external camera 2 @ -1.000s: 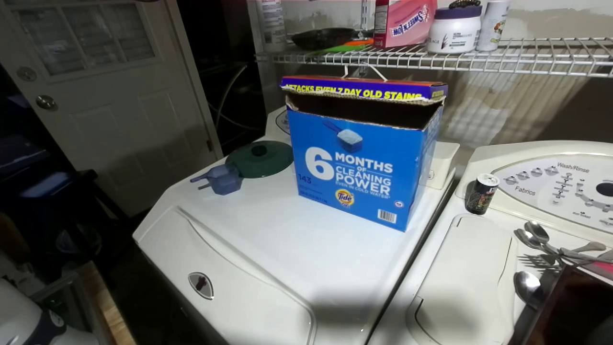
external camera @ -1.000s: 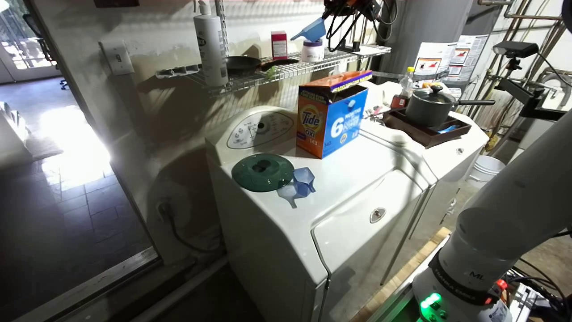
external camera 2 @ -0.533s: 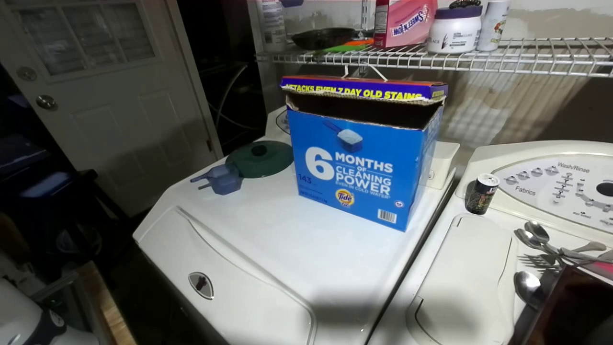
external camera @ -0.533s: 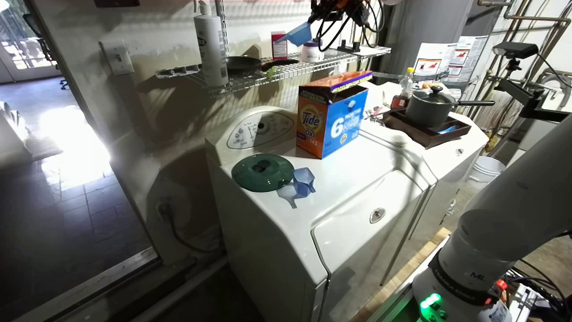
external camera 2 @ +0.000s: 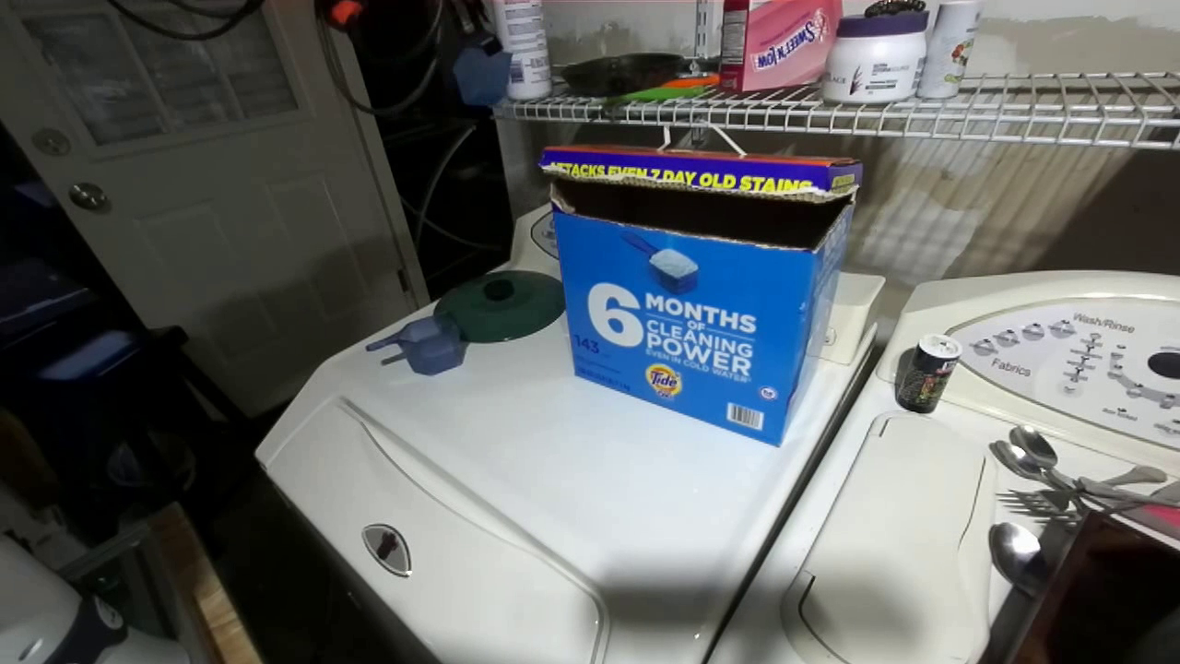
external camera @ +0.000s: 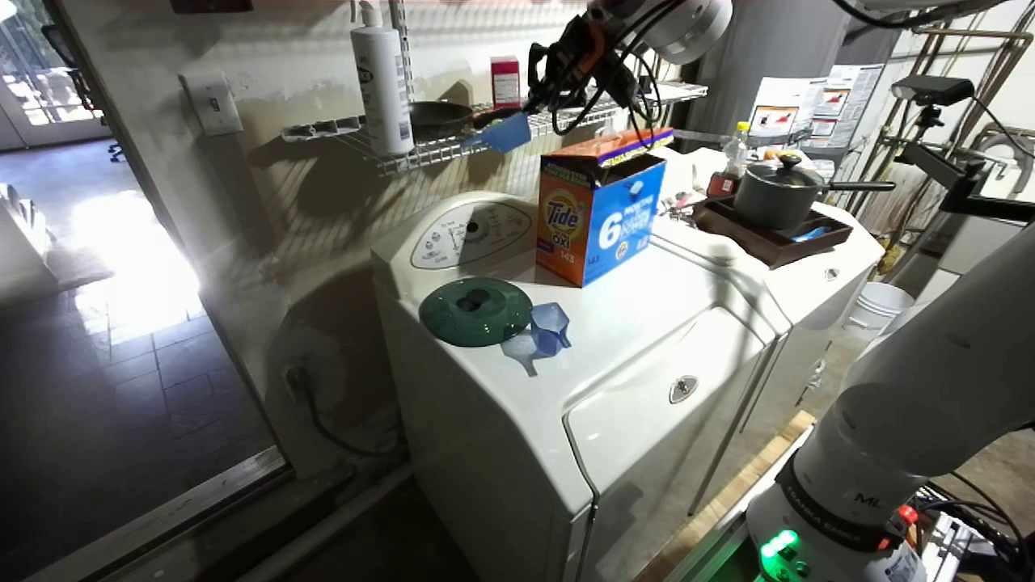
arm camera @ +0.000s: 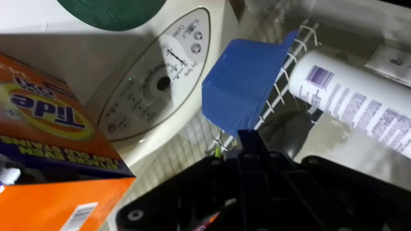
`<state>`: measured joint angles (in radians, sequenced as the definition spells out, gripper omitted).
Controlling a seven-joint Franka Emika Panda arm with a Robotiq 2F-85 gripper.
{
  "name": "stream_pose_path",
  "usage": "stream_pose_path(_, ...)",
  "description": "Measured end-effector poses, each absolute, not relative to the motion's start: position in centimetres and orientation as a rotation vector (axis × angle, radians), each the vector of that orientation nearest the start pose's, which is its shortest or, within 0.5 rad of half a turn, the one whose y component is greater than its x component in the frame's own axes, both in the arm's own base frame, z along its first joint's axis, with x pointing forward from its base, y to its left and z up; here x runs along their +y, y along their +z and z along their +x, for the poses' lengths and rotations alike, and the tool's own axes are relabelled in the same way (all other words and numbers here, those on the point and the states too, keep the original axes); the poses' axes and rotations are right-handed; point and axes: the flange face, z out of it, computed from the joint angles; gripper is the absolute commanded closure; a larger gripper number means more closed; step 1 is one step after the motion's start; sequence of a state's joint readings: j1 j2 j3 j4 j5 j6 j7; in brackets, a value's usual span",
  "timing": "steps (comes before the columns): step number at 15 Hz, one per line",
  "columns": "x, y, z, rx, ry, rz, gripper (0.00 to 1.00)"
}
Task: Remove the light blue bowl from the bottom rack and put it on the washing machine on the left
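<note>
Removal looks done: the hand (arm camera: pixel 248 133), nearly closed, pinches the light blue bowl (arm camera: pixel 240 81), higher than the washing machine (external camera: pixel 631 311). Only placing it there remains.

Bright light (external camera: pixel 133 250) glares on the tiled floor (external camera: pixel 154 388) past a threshold (external camera: pixel 190 510); the pale wall (external camera: pixel 267 174) alongside bears a light switch (external camera: pixel 212 105). In an exterior view, a panelled door (external camera 2: pixel 277 244) has a paned window (external camera 2: pixel 166 78), perhaps curtained, though dimly seen.

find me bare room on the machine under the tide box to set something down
Roomiest: the patch of white machine bordered by the Tide box, blue cup and front panel. Narrower: the gap between box and green lid. Crowded: where cup and lid sit close together.
</note>
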<state>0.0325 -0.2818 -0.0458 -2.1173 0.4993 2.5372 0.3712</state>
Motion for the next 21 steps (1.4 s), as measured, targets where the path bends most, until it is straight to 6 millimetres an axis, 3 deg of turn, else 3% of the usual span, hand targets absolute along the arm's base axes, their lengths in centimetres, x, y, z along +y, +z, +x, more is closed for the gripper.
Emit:
stream_pose_path(11, -1.6, 46.5, 48.8, 0.877, -0.457, -2.521, 1.0)
stream_pose_path(16, -2.8, 41.8, 46.7, 0.906, -0.407, -2.584, 1.0)
stream_pose_path(21, -6.4, 38.5, 44.6, 1.057, -0.524, -2.619, 1.0)
